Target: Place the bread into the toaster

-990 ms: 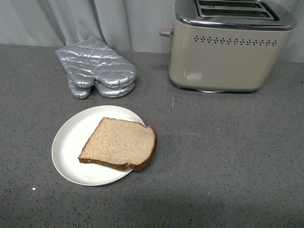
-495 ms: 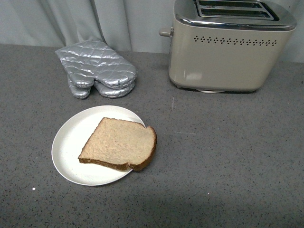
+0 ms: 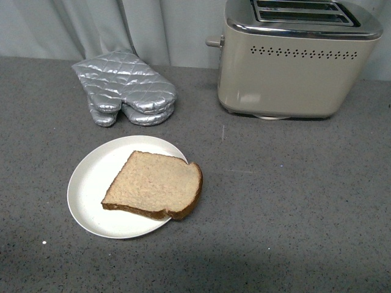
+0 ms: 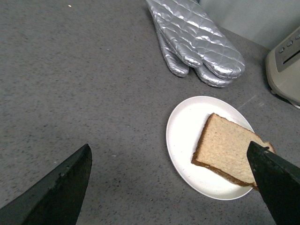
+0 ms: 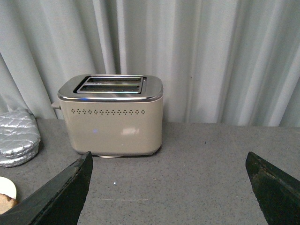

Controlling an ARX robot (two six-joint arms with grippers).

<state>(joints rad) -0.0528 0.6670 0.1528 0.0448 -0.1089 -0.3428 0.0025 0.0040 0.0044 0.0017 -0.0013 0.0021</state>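
Wrist views: left fingers, right fingers spread wide, empty.

Grey speckled countertop, round white plate at seven o'clock, pair of silver quilted oven mitts stacked at eleven o'clock, pale pleated curtain behind

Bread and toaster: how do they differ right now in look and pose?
The bread lies flat on the plate, near the front; the toaster stands upright at the back right. The bread is matte brown with a darker crust; the toaster is beige with a shiny chrome top. Neither is held.
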